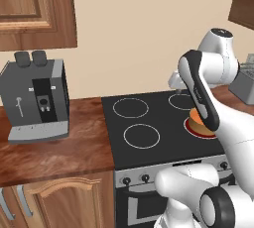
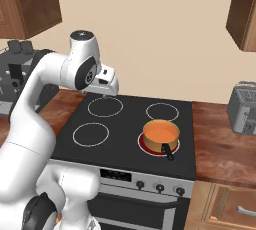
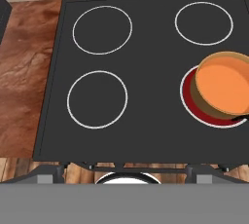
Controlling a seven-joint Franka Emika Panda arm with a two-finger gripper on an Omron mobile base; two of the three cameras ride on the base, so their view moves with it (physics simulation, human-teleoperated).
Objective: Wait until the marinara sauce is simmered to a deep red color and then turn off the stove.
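Nearest, along the silver front panel of the stove (image 2: 125, 139), the small black knobs (image 2: 160, 188) sit in a row above the oven door, and none looks touched; I cannot read their positions at this size. Just behind them, on the front right burner (image 3: 210, 117), stands the saucepan (image 2: 161, 136). The ring under it glows red in the hand view, so that burner is on, while the other three white rings are dark. The marinara sauce (image 3: 222, 89) fills the pan with a flat, round surface that reads bright orange, not a deep red, so I judge the waiting is the step in hand: nothing is finished yet, and both the colour change and the turning off are left.

The pan stands upright with its mouth facing up. Its thin dark handle (image 2: 168, 152) gives the long axis, running from the pan body toward the front edge of the cooktop and slightly to the right, as the right base view shows.

Higher up, the gripper (image 2: 106, 92) hangs near the middle of the front edge of the cooktop, well apart from pan and knobs. The frames do not show clearly how its fingers stand, so I cannot tell from them alone; by every sign they are spread wide, and nothing is held
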